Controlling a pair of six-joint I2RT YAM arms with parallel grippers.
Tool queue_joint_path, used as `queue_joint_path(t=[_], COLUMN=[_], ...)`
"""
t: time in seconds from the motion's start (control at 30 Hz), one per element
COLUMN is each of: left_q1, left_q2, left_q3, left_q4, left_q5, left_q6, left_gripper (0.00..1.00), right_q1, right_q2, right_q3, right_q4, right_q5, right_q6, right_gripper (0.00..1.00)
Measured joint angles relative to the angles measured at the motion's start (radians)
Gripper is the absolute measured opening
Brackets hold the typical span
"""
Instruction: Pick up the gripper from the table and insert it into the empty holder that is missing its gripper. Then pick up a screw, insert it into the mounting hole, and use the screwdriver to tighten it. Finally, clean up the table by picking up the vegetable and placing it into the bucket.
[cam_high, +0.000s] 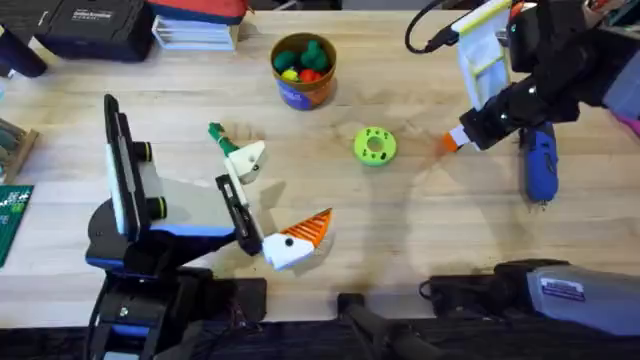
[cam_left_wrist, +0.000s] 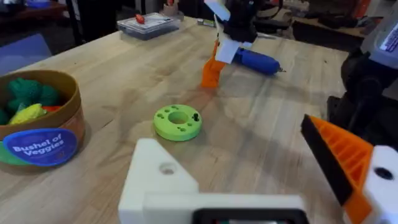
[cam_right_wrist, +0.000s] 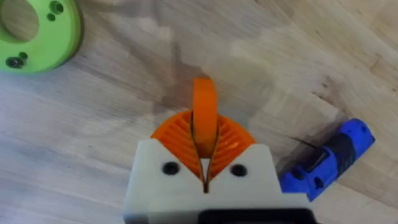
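Orange-tipped gripper (cam_left_wrist: 214, 67), clamped in the right pincer (cam_right_wrist: 204, 134) near the worktop's right edge; empty holder (cam_high: 246, 160) lies leftward on the spread left pincer (cam_high: 278, 195).

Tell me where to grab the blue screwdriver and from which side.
Grip the screwdriver across the middle of its blue barrel, coming straight down from above. It lies flat on the table, so the barrel's round sides are free; the thin bit is too slim to hold. The right tool is nearest, but it is shut on the gripper.
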Motion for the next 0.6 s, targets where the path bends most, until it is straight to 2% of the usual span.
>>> queue_joint_path(t=[0.17, 0.43, 0.5, 0.6], left_q1=[0.000, 0.000, 0.000, 0.000], left_q2=[0.000, 0.000, 0.000, 0.000], left_q3=[0.000, 0.000, 0.000, 0.000], left_q4=[0.000, 0.000, 0.000, 0.000], left_q5=[0.000, 0.000, 0.000, 0.000], left_q6=[0.000, 0.000, 0.000, 0.000], left_gripper=[0.985, 0.985, 0.985, 0.985], right_q1=[0.000, 0.000, 0.000, 0.000], right_q2=[-0.075, -0.365, -0.423, -0.480], right_q3=[0.000, 0.002, 0.002, -0.008], right_q4=[-0.001, -0.080, -0.094, -0.054], right_q5=[0.002, -0.011, -0.061, -0.234], right_q6=[0.000, 0.072, 0.112, 0.173], right_gripper=[0.015, 0.014, 0.014, 0.014])
